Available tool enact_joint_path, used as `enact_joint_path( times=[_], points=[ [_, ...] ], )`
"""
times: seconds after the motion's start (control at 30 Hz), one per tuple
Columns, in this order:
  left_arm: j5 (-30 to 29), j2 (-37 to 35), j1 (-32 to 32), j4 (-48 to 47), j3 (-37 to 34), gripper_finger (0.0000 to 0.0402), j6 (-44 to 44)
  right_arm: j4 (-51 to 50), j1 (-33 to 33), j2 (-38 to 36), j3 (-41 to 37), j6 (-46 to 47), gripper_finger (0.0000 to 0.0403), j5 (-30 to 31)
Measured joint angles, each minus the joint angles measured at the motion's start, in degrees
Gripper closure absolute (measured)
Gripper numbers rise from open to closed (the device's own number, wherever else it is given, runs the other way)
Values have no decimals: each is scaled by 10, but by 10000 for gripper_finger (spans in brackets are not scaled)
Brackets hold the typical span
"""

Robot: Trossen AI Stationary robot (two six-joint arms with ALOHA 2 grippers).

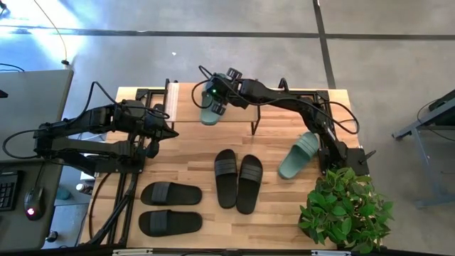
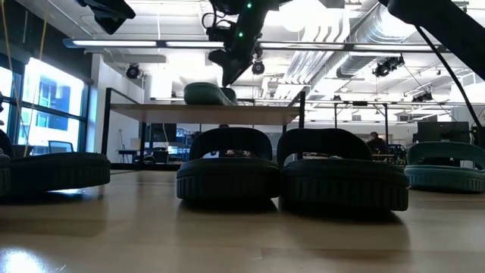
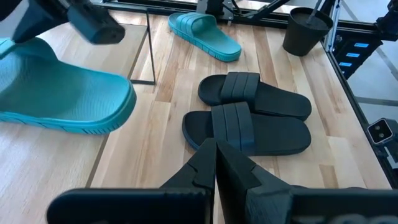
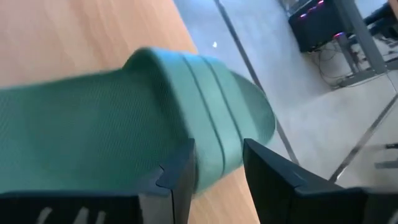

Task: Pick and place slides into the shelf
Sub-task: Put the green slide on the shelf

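Observation:
A sage-green slide [image 1: 209, 114] [image 2: 208, 93] [image 4: 124, 118] lies flat on the shelf's top board [image 1: 186, 96] [image 2: 204, 114], near its middle. My right gripper [image 1: 215, 101] [image 2: 228, 76] [image 4: 217, 177] is open just above that slide's edge. The other green slide [image 1: 298, 155] [image 3: 205, 34] rests sole-down on the table to the right. One black pair [image 1: 238, 181] [image 3: 255, 115] lies mid-table. A second black pair [image 1: 170, 208] lies near the front left. My left gripper [image 1: 168, 132] [image 3: 216, 168] is shut and hovers left of the shelf, holding nothing. My right gripper comes from above with its fingers on either side of the green slide's long side edge [image 4: 214, 165], beside the strap. One finger [image 4: 177, 180] is over the footbed, and bare wood shows between the slide and the other finger [image 4: 273, 180]. Whether either touches, I cannot tell.
A potted plant [image 1: 345, 210] stands at the table's near right corner, and its black pot [image 3: 305, 28] sits beside the right arm's base. The shelf's thin black legs [image 1: 253, 121] stand behind the middle black pair. Bare tabletop lies between the two black pairs.

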Motion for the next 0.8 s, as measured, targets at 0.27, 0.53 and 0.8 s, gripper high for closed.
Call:
enact_joint_path(
  times=[0.27,0.53,0.8],
  points=[
    [0,0,0,0,0,401,0,-96,30,-59,27,6,276,30],
    [0,0,0,0,0,401,0,-293,52,-173,28,172,276,-132],
    [0,0,0,0,0,401,0,-363,92,-271,14,377,277,-277]
  ],
)
